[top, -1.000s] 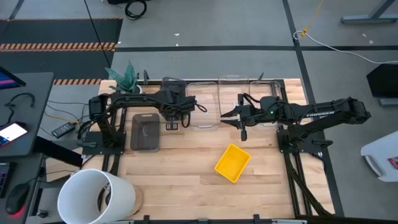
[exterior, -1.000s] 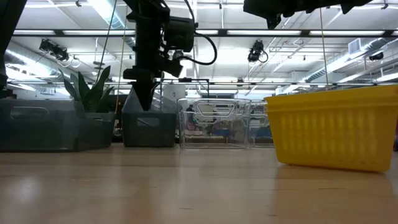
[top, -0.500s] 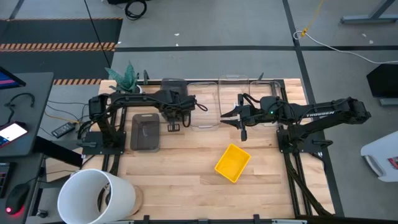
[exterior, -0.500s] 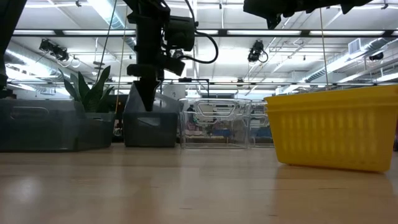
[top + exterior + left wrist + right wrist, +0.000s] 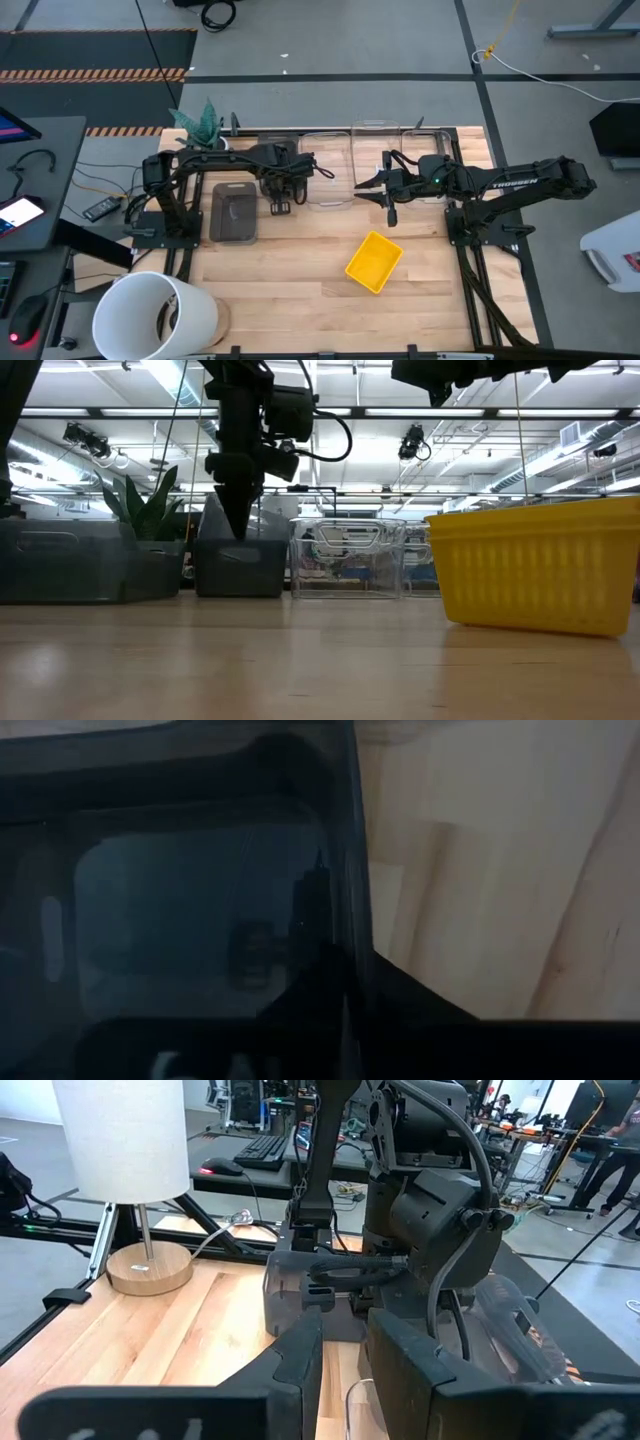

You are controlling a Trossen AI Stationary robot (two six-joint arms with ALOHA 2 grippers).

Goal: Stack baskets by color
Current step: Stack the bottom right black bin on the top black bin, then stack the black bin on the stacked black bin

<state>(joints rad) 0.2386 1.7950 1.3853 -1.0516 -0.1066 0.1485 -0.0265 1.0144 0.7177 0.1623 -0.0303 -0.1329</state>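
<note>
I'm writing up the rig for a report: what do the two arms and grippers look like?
Both arms are black and jointed, with black cables looping along them. The right arm carries white lettering on its side. The left gripper tapers to a narrow point; the right gripper has two flat, dark fingers.

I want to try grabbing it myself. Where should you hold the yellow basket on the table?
Pinch one long wall of the yellow basket from straight above. It sits upright with its open top up and turned at an angle, so its thin rim is free, with bare table around it.

Both arms are dark, near black, built of chunky jointed segments with black cables looping at the wrists. The right arm (image 5: 520,185) carries pale lettering along its forearm; the left arm (image 5: 200,165) looks plain.
</note>
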